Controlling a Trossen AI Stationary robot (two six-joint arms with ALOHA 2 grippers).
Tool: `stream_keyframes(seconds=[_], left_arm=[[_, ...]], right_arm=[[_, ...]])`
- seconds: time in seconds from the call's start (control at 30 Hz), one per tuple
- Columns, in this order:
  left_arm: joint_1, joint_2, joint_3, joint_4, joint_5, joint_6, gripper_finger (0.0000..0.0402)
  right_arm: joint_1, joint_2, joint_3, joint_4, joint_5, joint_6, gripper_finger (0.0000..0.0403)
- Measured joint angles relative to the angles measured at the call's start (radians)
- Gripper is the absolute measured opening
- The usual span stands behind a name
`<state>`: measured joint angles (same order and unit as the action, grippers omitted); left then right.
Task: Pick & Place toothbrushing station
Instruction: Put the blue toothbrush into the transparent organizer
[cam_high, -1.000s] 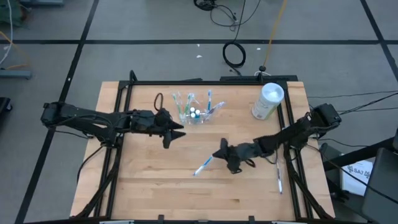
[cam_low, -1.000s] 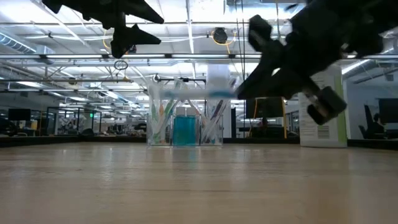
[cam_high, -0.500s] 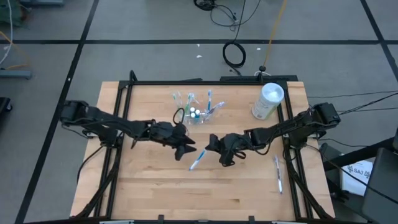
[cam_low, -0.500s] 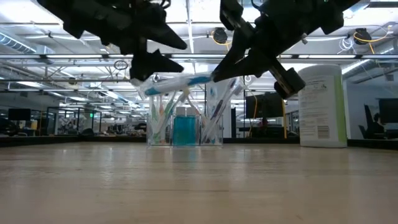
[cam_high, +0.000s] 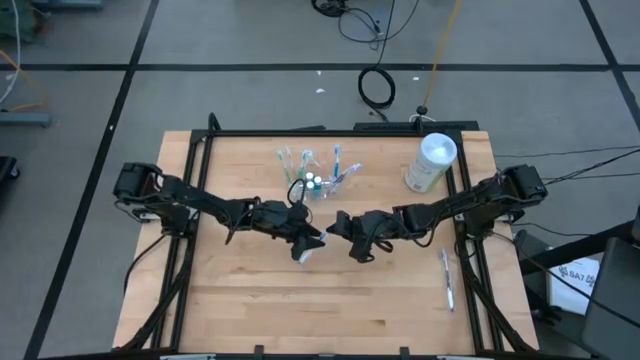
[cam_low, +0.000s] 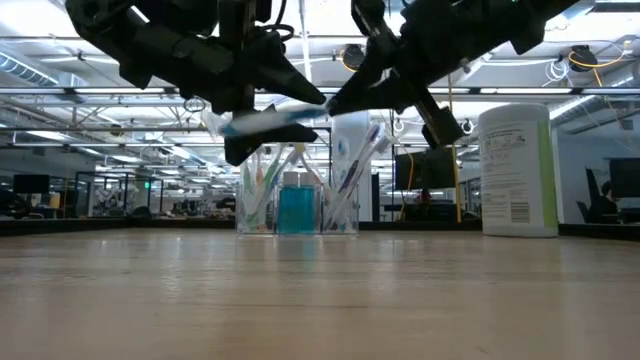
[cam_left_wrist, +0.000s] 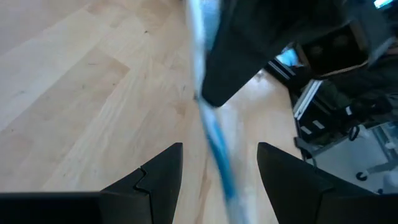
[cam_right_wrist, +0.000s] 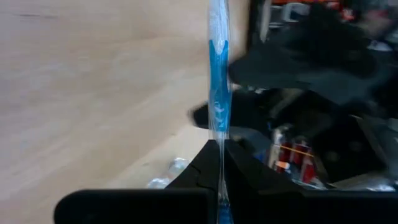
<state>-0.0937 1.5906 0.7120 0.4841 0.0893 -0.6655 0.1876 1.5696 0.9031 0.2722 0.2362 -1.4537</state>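
High view: both arms reach to the middle of the counter (cam_high: 230, 300) and nearly meet. The right gripper (cam_high: 338, 225) and left gripper (cam_high: 310, 237) face each other over a toothbrush (cam_high: 306, 252), just near of the cup (cam_high: 318, 187) holding other brushes and teal tubes. This looks like a handover between arms.

Low view: the brush (cam_low: 262, 121) hangs level in the air, above the counter, in front of the cup (cam_low: 297, 208).

Left wrist view: left jaws stand apart, with the brush (cam_left_wrist: 211, 134) running between them, not yet gripped.

Right wrist view: right jaws are clamped together on the brush (cam_right_wrist: 218, 93).

Next, I judge, the left jaws must close on the brush before the right lets go.
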Motion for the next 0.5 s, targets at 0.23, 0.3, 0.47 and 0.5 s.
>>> stream_keyframes(seconds=[0.23, 0.3, 0.47, 0.5], left_arm=[[0.002, 0.007, 0.000, 0.009, -0.004, 0.031, 0.0213], [0.002, 0.007, 0.000, 0.010, -0.011, 0.036, 0.0213], [0.022, 0.007, 0.000, 0.017, -0.011, 0.039, 0.0214], [0.028, 0.007, 0.000, 0.020, -0.011, 0.038, 0.0214]], right_arm=[[-0.024, 0.000, 0.000, 0.051, -0.002, -0.030, 0.0004], [-0.024, 0.000, 0.000, 0.043, -0.001, -0.040, 0.0004], [-0.023, 0.000, 0.000, 0.036, -0.007, -0.062, 0.0004], [-0.023, 0.000, 0.000, 0.037, -0.013, -0.062, 0.0004]])
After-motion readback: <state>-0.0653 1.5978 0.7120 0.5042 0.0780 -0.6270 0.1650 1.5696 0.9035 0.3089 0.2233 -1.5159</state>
